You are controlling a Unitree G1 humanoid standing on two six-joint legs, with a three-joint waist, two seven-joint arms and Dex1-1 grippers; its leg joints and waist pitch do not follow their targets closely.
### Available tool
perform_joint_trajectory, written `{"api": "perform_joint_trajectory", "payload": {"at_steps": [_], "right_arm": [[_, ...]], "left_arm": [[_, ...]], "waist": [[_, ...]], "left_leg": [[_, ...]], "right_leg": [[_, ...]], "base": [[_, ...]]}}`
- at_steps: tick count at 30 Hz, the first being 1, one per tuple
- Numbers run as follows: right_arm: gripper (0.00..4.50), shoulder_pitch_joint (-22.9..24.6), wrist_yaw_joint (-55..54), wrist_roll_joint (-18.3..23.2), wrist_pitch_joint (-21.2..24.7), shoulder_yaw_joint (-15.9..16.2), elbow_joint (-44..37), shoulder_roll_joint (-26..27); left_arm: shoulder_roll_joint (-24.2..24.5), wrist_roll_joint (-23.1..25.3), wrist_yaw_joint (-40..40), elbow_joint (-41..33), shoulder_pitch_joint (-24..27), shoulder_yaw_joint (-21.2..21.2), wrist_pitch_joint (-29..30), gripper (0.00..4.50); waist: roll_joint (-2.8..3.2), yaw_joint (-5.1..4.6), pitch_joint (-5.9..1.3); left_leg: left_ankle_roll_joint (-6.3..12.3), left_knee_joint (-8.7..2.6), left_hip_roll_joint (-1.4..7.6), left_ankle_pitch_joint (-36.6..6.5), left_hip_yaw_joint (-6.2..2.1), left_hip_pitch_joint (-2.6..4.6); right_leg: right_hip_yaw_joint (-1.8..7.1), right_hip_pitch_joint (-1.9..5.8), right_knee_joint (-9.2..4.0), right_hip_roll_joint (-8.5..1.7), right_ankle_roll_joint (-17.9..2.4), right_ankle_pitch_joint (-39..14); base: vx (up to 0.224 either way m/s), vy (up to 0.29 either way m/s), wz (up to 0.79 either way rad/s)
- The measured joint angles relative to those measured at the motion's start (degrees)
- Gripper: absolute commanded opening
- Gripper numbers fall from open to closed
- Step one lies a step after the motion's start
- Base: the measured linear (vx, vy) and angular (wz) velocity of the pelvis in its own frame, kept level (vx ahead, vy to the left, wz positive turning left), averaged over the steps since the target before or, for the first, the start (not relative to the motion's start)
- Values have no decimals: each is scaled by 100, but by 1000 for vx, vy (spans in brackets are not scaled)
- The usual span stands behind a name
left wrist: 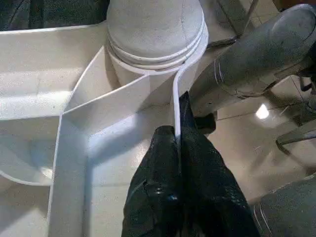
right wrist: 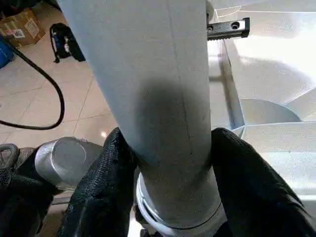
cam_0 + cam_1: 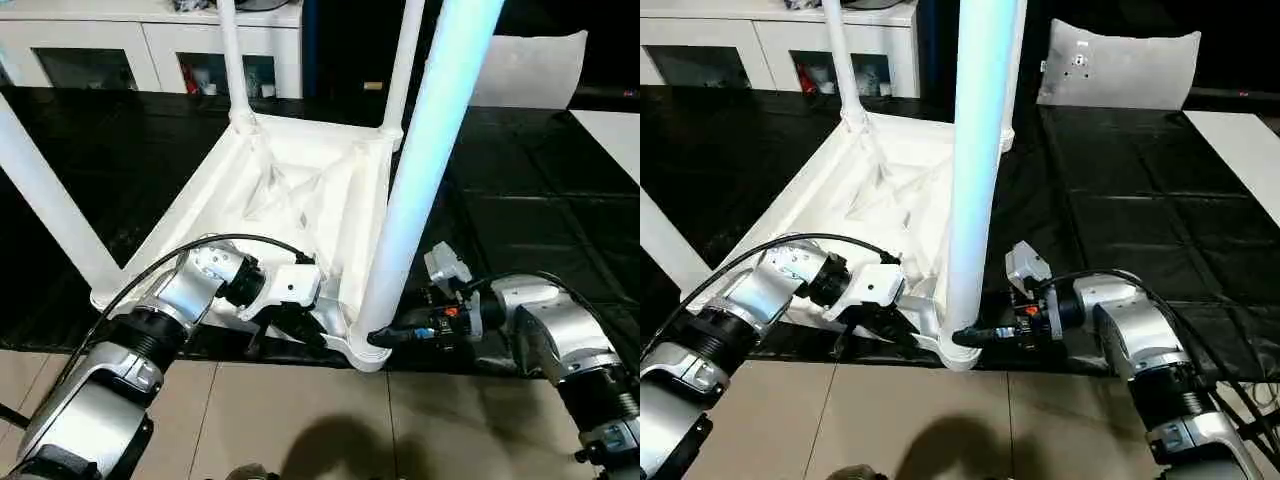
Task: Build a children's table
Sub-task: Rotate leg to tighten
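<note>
Our right gripper (image 2: 165,197) hugs the near leg (image 3: 420,190) at its socket; our left gripper (image 1: 180,148) pinches the upturned tabletop (image 3: 300,190) rim on black matting (image 3: 520,220). Leg tops are cut off.

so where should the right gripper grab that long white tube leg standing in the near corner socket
Low on the long white tube leg, just above its round corner socket, coming in level from the robot's right. The leg stands upright and its round tapered shaft fits between the right gripper's fingers, which already flank it there.
</note>
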Motion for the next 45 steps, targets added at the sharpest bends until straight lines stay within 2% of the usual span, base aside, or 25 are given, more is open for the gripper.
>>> {"api": "perform_joint_trajectory", "payload": {"at_steps": [4, 7, 9, 10, 12, 14, 16, 19, 22, 24, 26, 27, 28, 29, 31, 33, 35, 37, 39, 42, 43, 45], "right_arm": [[197, 117, -112, 15, 243, -95, -188, -9], [197, 365, -635, 57, 599, -261, -589, 77], [197, 472, -1006, 47, 727, -375, -729, 161], [197, 556, -1251, 27, 761, -435, -821, 244], [196, 646, -1878, -75, 845, -579, -908, 506], [196, 695, -2656, -241, 970, -779, -994, 826], [195, 700, -3189, -388, 1074, -895, -1066, 1017], [194, 702, -4227, -630, 1213, -1098, -1144, 1549], [193, 622, -5125, -832, 1229, -1191, -1118, 1987], [193, 371, -6079, -1083, 1179, -1341, -855, 2526], [193, 78, -6845, -1315, 1034, -1403, -540, 2844], [193, 27, -7002, -1343, 939, -1403, -456, 2892], [228, 1, -7083, -1353, 825, -1404, -379, 2917], [228, -3, -7091, -1353, 806, -1408, -367, 2921], [263, -10, -7108, -1343, 675, -1476, -320, 2961], [272, 2, -7100, -1333, 602, -1475, -344, 2965], [306, 83, -7019, -1333, 542, -1475, -409, 2940], [315, 208, -6843, -1303, 440, -1457, -494, 2875], [341, 417, -6539, -1220, 378, -1389, -680, 2667], [360, 677, -6030, -1063, 359, -1308, -885, 2385], [360, 760, -5832, -1018, 341, -1281, -948, 2228], [395, 990, -5264, -867, 296, -1249, -1134, 1813]], "left_arm": [[-47, -6, 96, -2, 0, 24, 153, 0], [-161, -24, 330, -66, 17, 117, 704, 0], [-222, -23, 541, -124, 49, 207, 1047, 0], [-244, -21, 687, -179, 70, 254, 1240, 0], [-295, -14, 1033, -271, 112, 352, 1684, 0], [-483, 27, 1520, -283, 117, 504, 2078, 0], [-672, 31, 1870, -286, 117, 600, 2344, 0], [-989, 45, 2530, -262, 100, 827, 2754, 0], [-1216, 53, 3075, -192, 37, 955, 2963, 0], [-1504, 86, 3691, 9, -71, 1139, 3056, 0], [-1735, 153, 4231, 70, -150, 1221, 3095, 0], [-1795, 154, 4341, 70, -152, 1270, 3101, 0], [-1840, 154, 4422, 71, -152, 1306, 3106, 0], [-1846, 153, 4438, 70, -152, 1313, 3106, 0], [-1880, 152, 4468, 56, -161, 1334, 3095, 0], [-1881, 152, 4455, 49, -174, 1324, 3036, 0], [-1861, 152, 4397, 37, -174, 1300, 3000, 0], [-1817, 154, 4301, 40, -174, 1239, 2927, 0], [-1736, 153, 4128, 40, -168, 1125, 2798, 0], [-1580, 152, 3831, 40, -117, 1057, 2604, 0], [-1497, 163, 3744, 46, -110, 1024, 2532, 0], [-1357, 160, 3498, 51, -94, 943, 2342, 0]], "waist": [[0, 29, 0], [1, 27, 0], [0, -11, 1], [-3, -47, 2], [-3, -184, 2], [-5, -377, 3], [-5, -521, 4], [-6, -638, 4], [-4, -713, 3], [-3, -782, 3], [-2, -826, 3], [-2, -827, 3], [-2, -824, 3], [-2, -822, 3], [-2, -788, 3], [-3, -745, 3], [-3, -709, 3], [-2, -668, 3], [-2, -598, 3], [0, -554, 4], [0, -540, 4], [0, -479, 5]], "left_leg": [[-1, 0, 0, 1, 0, 3], [-23, 0, 0, -7, 1, 21], [-36, -1, 0, -9, 3, 39], [-39, -2, 0, -8, 3, 48], [-43, -4, 0, -7, 3, 63], [-44, -3, 0, -6, 2, 73], [-44, -7, 0, -8, 0, 85], [-45, -20, -1, -8, -7, 89], [-45, -32, -2, -8, -11, 86], [-45, -33, -2, -9, -12, 78], [-43, -33, -4, -10, -18, 43], [-38, -33, -4, -12, -19, 35], [-28, -34, -5, -18, -19, 28], [-24, -35, -5, -18, -19, 26], [2, -32, -6, -17, -15, -5], [10, -13, -6, -23, -15, -49], [12, -13, -4, -22, -15, -52], [11, -13, -3, -21, -14, -51], [9, -12, -2, -19, -13, -48], [5, -6, -1, -10, -13, -45], [4, -3, 0, -8, -13, -46], [0, 3, 0, -6, -12, -45]], "right_leg": [[1, 3, 1, 0, 0, 0], [3, 19, 2, 0, -2, 1], [3, 35, -1, 0, -2, 2], [3, 44, -1, 0, -2, 2], [2, 54, -7, 1, -1, 2], [-5, 65, -18, 1, 0, 2], [-13, 79, -27, 1, 2, 3], [-22, 85, -36, 3, 2, 3], [-25, 85, -47, 4, 2, 3], [-25, 82, -54, 5, 2, 4], [-26, 61, -59, 5, 5, 6], [-26, 55, -61, 5, 6, 7], [-24, 50, -60, 5, 8, 6], [-24, 48, -60, 5, 9, 5], [-14, 5, -35, 4, -19, 5], [-9, -41, 6, 0, -28, -17], [-9, -55, 20, 0, -38, -23], [-9, -60, 30, 0, -43, -26], [-9, -59, 32, 0, -44, -25], [-8, -56, 33, 0, -52, -13], [-9, -56, 32, 0, -53, -9], [-8, -53, 28, 0, -40, -4]], "base": [[0, 0, 0], [0, 0, 0], [0, 0, 0], [0, 0, 0], [0, 0, 0], [0, 0, 0], [0, 0, 0], [0, 0, 0], [0, 0, 0], [0, 0, 0], [0, 0, 0], [0, 0, 0], [0, 0, 0], [0, 0, 0], [0, 0, 0], [0, 0, 0], [0, 0, 0], [0, 0, 0], [0, 0, 0], [0, 0, 0], [0, 0, 0], [0, 0, 0]]}}
